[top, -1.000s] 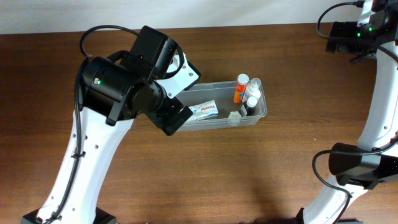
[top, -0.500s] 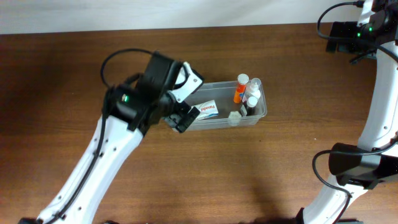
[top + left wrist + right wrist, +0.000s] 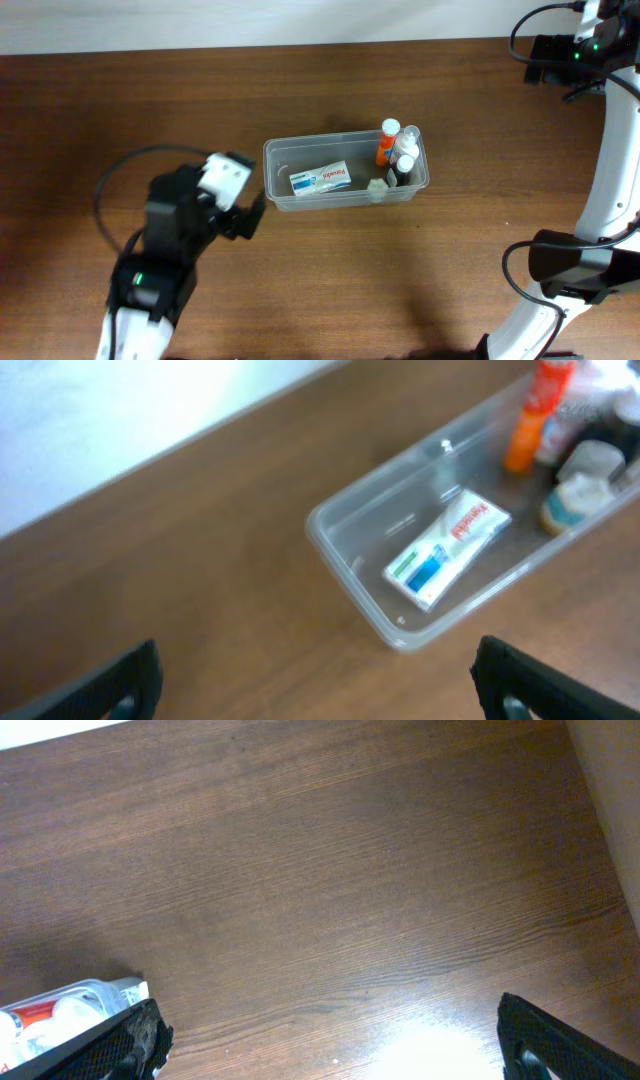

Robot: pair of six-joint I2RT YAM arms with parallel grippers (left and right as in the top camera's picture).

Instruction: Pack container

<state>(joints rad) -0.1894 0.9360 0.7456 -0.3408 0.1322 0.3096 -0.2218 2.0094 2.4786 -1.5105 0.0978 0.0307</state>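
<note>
Subject of inspection: the container (image 3: 281, 161), a clear, translucent plastic tub, rectangular with rounded corners and a raised rim. It stands upright on the dark brown wooden tabletop (image 3: 450, 270), a little behind the middle, long side running left to right. The walls are see-through, so the contents show from the side as well as from above.

Contents noted: a white box (image 3: 321, 178) with blue and green print lies flat on the floor of the tub, slightly askew, near its middle. At the right end stands an orange bottle (image 3: 385, 143) with a white cap, with pale bottles (image 3: 405, 150) crowded just beside it and a small pale-capped jar (image 3: 377, 187) against the near wall. The left end of the floor is bare.

The left wrist view confirms the same layout: container (image 3: 378, 538), box (image 3: 447, 548), orange bottle (image 3: 530, 410); this picture is somewhat blurred.

Left fingers (image 3: 250, 212): spread wide, nothing between them. They sit near the tub's near-left corner, to its left and nearer the front, not touching it. From the wrist camera each tip (image 3: 115, 680) shows only at a bottom corner, and the tub lies beyond the gap, apart from both.

Right fingers (image 3: 135, 1038): likewise spread wide and holding nothing, over bare tabletop. Only one end of the container (image 3: 70, 1005) shows at the lower-left edge of that view, beside one tip; contact cannot be judged there.
</note>
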